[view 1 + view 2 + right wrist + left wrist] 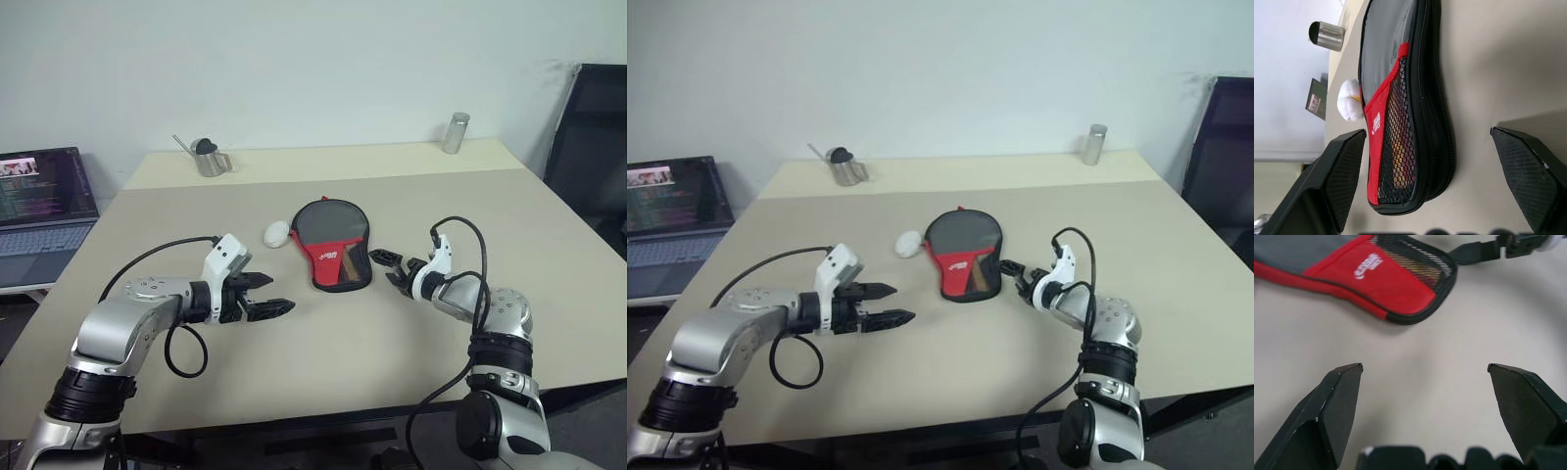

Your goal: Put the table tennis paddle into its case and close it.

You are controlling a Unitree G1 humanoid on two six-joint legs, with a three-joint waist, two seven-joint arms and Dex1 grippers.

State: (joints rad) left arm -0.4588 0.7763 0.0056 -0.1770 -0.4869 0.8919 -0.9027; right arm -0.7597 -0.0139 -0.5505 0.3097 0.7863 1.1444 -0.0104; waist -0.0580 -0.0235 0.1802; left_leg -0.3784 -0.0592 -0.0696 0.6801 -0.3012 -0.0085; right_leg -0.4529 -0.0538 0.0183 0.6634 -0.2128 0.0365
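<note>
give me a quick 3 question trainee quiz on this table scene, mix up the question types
1. True or false: the soft black fabric case with a red panel lies flat on the beige table.
2. Which gripper is nearer the case's narrow mesh end? A) left gripper B) right gripper
3. Fill in: the small white object beside the case lies toward the robot's ____.

Key
1. True.
2. B; its open fingers sit just off that end.
3. Left.

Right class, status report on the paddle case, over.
Left gripper open, empty. Right gripper open beside soft black-and-red fabric case, which lies flat; handle shows through mesh. White crumpled ball near the case.
</note>
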